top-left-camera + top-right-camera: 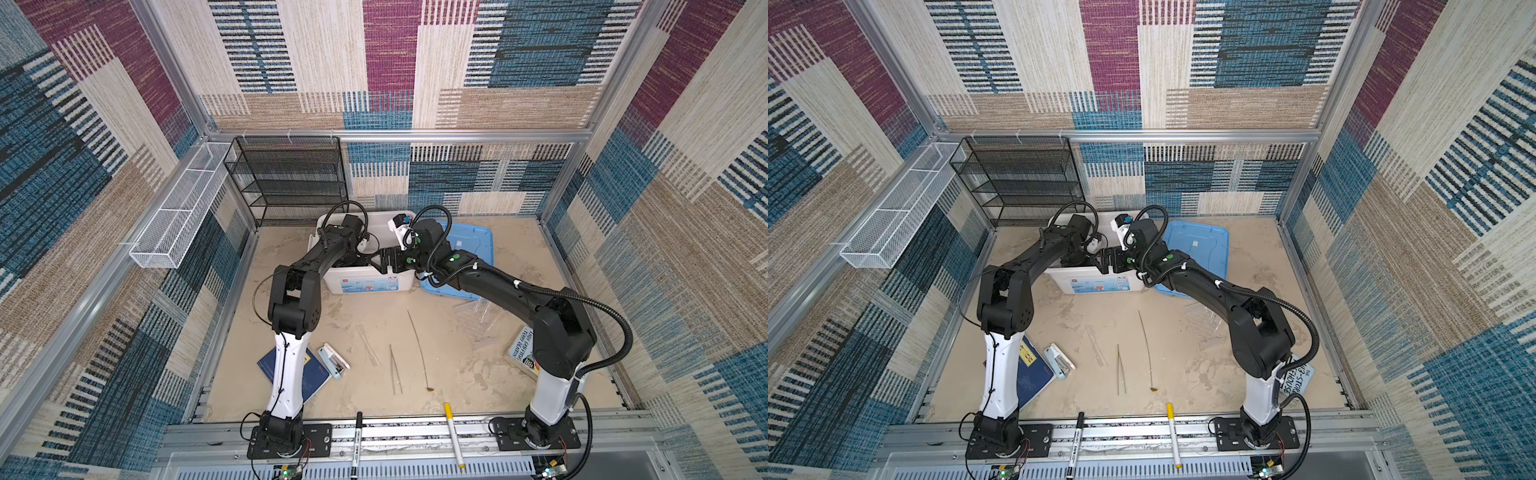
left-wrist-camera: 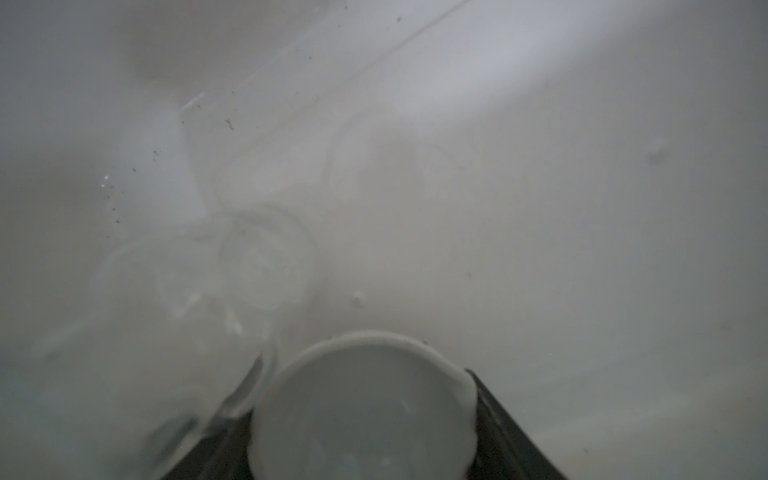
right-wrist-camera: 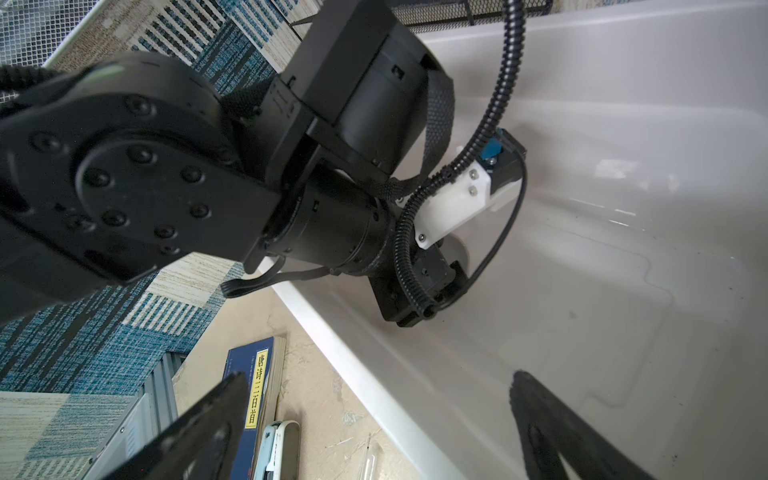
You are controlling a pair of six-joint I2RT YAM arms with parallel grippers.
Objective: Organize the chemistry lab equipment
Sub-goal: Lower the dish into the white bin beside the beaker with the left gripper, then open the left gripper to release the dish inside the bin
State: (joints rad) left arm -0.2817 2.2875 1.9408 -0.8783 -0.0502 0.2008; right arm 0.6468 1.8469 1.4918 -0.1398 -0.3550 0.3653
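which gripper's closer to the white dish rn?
Left. The left gripper holds the white dish between its jaws inside the white bin; the right gripper is open at the bin's near rim, apart from the dish.

The small white dish [image 2: 361,399], round and shallow, is gripped by the left claw [image 2: 365,419] low inside the white tub [image 1: 365,284]. A clear glass beaker [image 2: 266,257] is seen, blurred, near it. On the table [image 1: 457,374], the glass rod [image 1: 368,345], metal tweezers [image 1: 395,370] and long thin spoon [image 1: 419,350] are laid side by side, apart. The clear plastic rack [image 1: 473,309] is seen faintly to their right.
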